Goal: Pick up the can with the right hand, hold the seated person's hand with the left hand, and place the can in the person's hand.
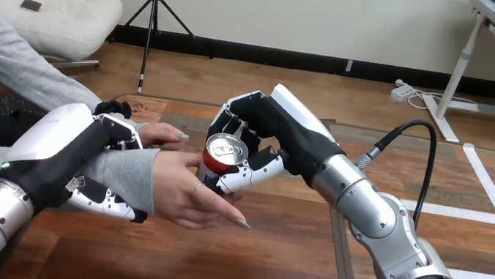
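the robot's right hand (272, 125) reaches in from the right on its silver forearm, above the middle of the wooden table (247, 273). its fingers are curled round the far side of a red can (220, 161) with a silver top, and its thumb presses the near side, so the can is clamped between them. the can stands upright, top facing up, lifted clear of the table.

the person's hand (183, 200) lies just under and beside the can, palm turned toward it, fingers stretched out to the right. the lower part of the can touches this hand at the base of the fingers, and the person's thumb lies against the can's left side. both the robot's right hand and the person's hand are on the can.

the robot's left hand (68, 157) comes in from the lower left. its fingers wrap over the top of the person's wrist, which is covered by a grey sleeve (127, 175), and its thumb curls under the same wrist from below. the wrist is gripped between them, just left of the hand.

a second hand of the person (162, 134) shows behind the robot's left hand, a little farther up the table, fingers pointing right toward the can. it lies near the can without touching it, and whether it touches the robot's fingers cannot be told.
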Robot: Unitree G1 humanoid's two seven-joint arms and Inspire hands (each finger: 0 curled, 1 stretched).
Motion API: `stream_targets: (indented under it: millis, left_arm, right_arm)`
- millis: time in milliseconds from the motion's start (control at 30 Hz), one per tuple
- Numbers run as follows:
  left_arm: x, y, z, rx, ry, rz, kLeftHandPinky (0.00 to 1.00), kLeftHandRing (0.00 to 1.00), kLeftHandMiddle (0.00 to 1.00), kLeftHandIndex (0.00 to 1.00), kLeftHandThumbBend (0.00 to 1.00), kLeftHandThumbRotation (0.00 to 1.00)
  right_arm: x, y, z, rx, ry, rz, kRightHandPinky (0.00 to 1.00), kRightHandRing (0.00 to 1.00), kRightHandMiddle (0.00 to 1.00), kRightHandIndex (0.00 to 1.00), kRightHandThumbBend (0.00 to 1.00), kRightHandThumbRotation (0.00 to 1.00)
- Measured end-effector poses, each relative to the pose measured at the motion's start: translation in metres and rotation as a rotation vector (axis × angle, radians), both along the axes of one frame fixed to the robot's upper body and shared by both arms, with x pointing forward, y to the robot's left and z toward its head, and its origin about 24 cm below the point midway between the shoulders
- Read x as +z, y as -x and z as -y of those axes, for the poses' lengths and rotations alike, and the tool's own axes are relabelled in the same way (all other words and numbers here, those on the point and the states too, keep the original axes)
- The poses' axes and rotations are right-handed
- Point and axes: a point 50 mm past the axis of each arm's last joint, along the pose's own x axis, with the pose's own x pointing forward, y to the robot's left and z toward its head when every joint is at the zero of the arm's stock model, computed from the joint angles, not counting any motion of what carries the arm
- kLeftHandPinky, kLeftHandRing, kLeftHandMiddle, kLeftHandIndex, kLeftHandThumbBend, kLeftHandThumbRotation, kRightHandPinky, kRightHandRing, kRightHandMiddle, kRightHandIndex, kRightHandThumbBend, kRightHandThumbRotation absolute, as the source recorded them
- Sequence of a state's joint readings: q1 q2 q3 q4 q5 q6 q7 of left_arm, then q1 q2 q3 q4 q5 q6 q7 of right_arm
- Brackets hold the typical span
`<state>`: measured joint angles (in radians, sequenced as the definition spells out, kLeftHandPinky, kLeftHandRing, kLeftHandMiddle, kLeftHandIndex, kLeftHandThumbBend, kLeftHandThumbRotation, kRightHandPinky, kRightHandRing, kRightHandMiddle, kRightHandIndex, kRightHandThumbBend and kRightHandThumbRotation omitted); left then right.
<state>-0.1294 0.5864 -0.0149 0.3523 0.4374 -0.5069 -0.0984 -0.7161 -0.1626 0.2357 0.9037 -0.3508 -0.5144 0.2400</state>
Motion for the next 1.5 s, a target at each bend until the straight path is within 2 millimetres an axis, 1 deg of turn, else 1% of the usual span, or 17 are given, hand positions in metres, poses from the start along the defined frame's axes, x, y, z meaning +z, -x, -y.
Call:
stream_targets:
  millis: [367,733,867,967,1067,1100,1367,1400,1500]
  left_arm:
    - [-0.001,0.001,0.0,0.001,0.001,-0.004,0.15,0.18,0.27,0.4,0.8,0.0]
    - [-0.001,0.001,0.0,0.001,0.008,-0.004,0.19,0.22,0.3,0.4,0.8,0.0]
    - [-0.001,0.001,-0.001,0.002,0.01,-0.004,0.2,0.24,0.31,0.4,0.8,0.0]
    - [-0.001,0.001,-0.001,0.001,0.013,-0.005,0.2,0.23,0.3,0.4,0.79,0.0]
    - [-0.001,0.002,-0.001,0.0,0.015,-0.008,0.2,0.23,0.3,0.4,0.79,0.0]
    - [-0.001,0.002,0.0,0.0,0.015,-0.008,0.19,0.23,0.3,0.4,0.8,0.0]
    - [-0.001,0.002,0.0,-0.001,0.016,-0.009,0.17,0.21,0.28,0.4,0.8,0.0]
    - [-0.001,0.002,0.0,-0.001,0.017,-0.009,0.17,0.21,0.28,0.4,0.79,0.0]
    - [-0.001,0.002,-0.001,-0.001,0.022,-0.009,0.17,0.2,0.28,0.4,0.78,0.0]
  right_arm:
    - [-0.001,0.0,0.0,0.008,0.006,-0.024,0.33,0.37,0.41,0.43,0.83,0.0]
    - [0.002,-0.002,0.001,0.013,0.002,-0.056,0.38,0.42,0.46,0.49,0.89,0.0]
    - [0.004,-0.002,0.001,0.019,0.002,-0.058,0.39,0.44,0.48,0.52,0.9,0.02]
    - [0.005,-0.002,0.001,0.025,0.002,-0.061,0.4,0.46,0.51,0.54,0.9,0.09]
    - [0.007,-0.002,0.0,0.03,0.002,-0.065,0.43,0.5,0.54,0.57,0.89,0.18]
    - [0.008,-0.002,0.0,0.033,0.003,-0.065,0.45,0.52,0.56,0.59,0.89,0.25]
    - [0.012,-0.002,-0.002,0.054,0.009,-0.062,0.51,0.59,0.63,0.66,0.89,0.47]
    - [0.012,-0.002,-0.002,0.055,0.01,-0.062,0.52,0.61,0.65,0.68,0.9,0.52]
    - [0.013,-0.002,-0.001,0.06,0.015,-0.062,0.54,0.64,0.68,0.71,0.91,0.59]
